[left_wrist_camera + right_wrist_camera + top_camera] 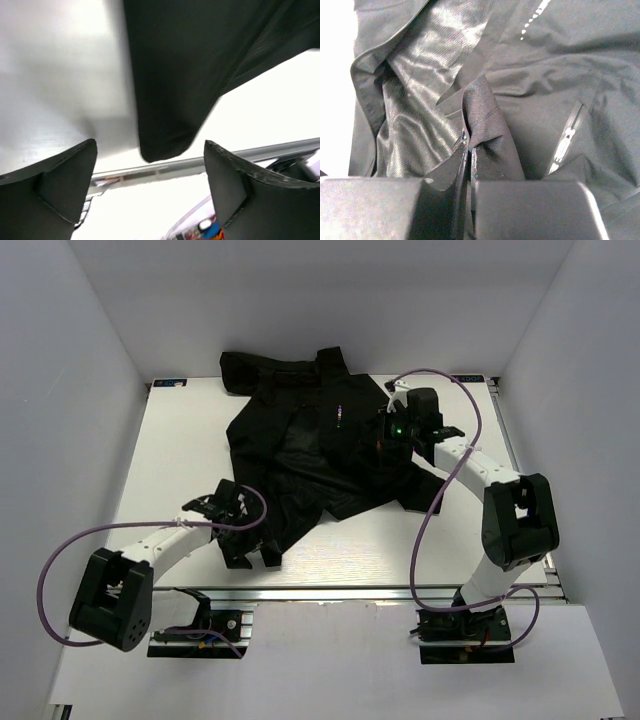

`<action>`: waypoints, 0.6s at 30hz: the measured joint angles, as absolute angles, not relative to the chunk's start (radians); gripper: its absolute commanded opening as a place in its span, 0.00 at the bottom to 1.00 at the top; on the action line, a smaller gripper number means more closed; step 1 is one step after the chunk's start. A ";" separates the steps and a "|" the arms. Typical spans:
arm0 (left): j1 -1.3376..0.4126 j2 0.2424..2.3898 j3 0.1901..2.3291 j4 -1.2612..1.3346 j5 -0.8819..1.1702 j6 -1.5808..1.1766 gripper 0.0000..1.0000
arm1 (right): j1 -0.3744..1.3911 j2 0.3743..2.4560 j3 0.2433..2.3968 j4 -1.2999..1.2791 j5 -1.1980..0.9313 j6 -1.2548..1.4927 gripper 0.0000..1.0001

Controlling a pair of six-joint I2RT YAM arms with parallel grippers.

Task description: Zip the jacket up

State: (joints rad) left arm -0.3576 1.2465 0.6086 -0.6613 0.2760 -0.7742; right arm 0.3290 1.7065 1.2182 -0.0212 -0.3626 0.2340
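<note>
jacket (545,75) fold pinched in my right claw (469,145); left claw (150,145) spread, i'd clamp the hem taut.

From above, the right gripper (384,440) melts into the black jacket (300,430), and its jaws can't be made out there. Each wrist view cuts the jacket off at the frame edges. The zipper (566,140) slips behind a fold at its lower end. The chest mark (338,416) is too small to read.
</note>
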 measured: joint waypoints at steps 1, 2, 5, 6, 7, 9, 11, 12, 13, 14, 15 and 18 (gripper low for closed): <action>-0.366 1.241 0.587 -0.663 0.279 -0.781 0.89 | 0.329 1.699 1.211 -0.019 -0.367 0.236 0.00; -0.375 1.234 0.570 -0.662 0.282 -0.789 0.85 | 0.329 1.695 1.205 -0.017 -0.372 0.238 0.00; -0.392 1.207 0.541 -0.635 0.292 -0.805 0.73 | 0.329 1.683 1.180 -0.009 -0.389 0.247 0.00; -0.396 1.200 0.526 -0.608 0.300 -0.808 0.72 | 0.329 1.681 1.174 -0.008 -0.393 0.250 0.00; -0.400 1.197 0.513 -0.588 0.316 -0.813 0.70 | 0.329 1.679 1.171 -0.008 -0.396 0.253 0.00; -0.411 1.195 0.494 -0.548 0.346 -0.817 0.67 | 0.329 1.678 1.168 -0.005 -0.398 0.255 0.00; -0.425 1.198 0.483 -0.514 0.365 -0.818 0.61 | 0.329 1.676 1.166 -0.003 -0.400 0.259 0.00; -0.429 1.205 0.482 -0.505 0.369 -0.816 0.60 | 0.329 1.674 1.165 -0.001 -0.401 0.260 0.00; -0.435 1.216 0.482 -0.492 0.373 -0.812 0.59 | 0.329 1.673 1.162 0.002 -0.402 0.262 0.00; -0.437 1.227 0.484 -0.484 0.379 -0.810 0.53 | 0.329 1.672 1.159 0.002 -0.403 0.265 0.00; -0.441 1.238 0.486 -0.477 0.381 -0.805 0.50 | 0.329 1.669 1.153 0.007 -0.403 0.269 0.00; -0.446 1.274 0.492 -0.459 0.398 -0.798 0.47 | 0.329 1.652 1.122 0.017 -0.404 0.281 0.00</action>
State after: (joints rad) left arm -0.4458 1.2739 0.4923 -0.4587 0.3981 -0.7982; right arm 0.3294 1.6524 1.1217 0.0166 -0.4038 0.2813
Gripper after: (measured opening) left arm 0.484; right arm 0.035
